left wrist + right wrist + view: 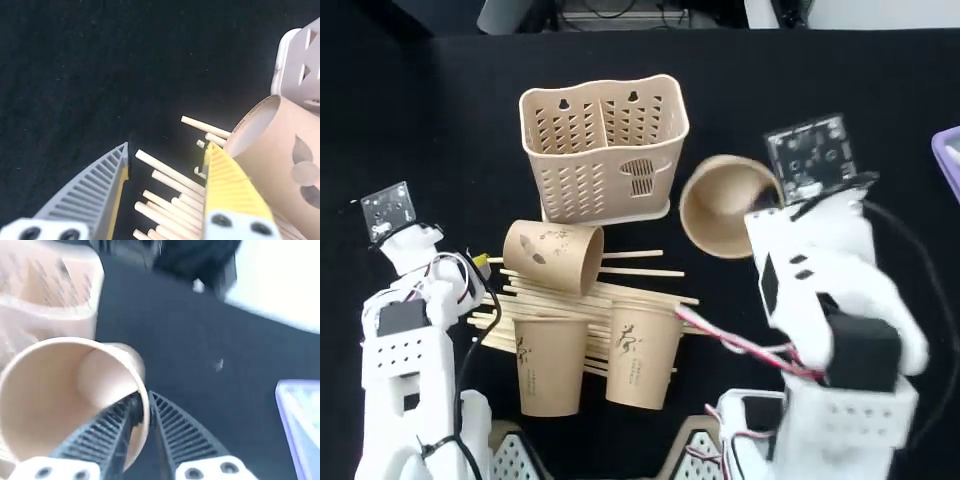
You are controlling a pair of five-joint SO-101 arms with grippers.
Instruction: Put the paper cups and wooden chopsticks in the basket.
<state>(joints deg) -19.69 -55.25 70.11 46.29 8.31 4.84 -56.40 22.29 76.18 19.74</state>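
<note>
Basket (605, 150): tan plastic with rounded corners and walls pierced with rows of slots. It stands upright at upper centre of the high view. Through its open top you see the slotted inner walls.

Held cup (725, 205): plain brown paper, just right of the basket, with its mouth tipped toward the camera and a smooth bare interior. Your right gripper (142, 400) is pinched narrow on the rim of this cup (60, 390), with one ribbed black finger inside and one outside. The basket (45, 285) sits just beside it.

Tipped cup (553, 257): it lies on its side below the basket, resting on the chopsticks (630, 297). It has a leaf-like motif printed on its wall (285, 160).

Left lower cup (552, 365) and right lower cup (642, 358): they sit side by side at lower centre, over the near edge of the chopstick pile. Each carries a small dark printed mark, too small to read.

The chopsticks are pale round wooden sticks in a loose heap, mostly lying across the frame, between the basket and the two lower cups.

Your left gripper (167, 146) is spread wide, with ribbed fingers, one grey and one yellow, straddling the ends of the chopsticks (170, 172) beside the tipped cup. I cannot tell whether it touches them.

The table (820, 80) has a matte black cloth surface. A pale purple tray (948, 160) sits at the right edge.
</note>
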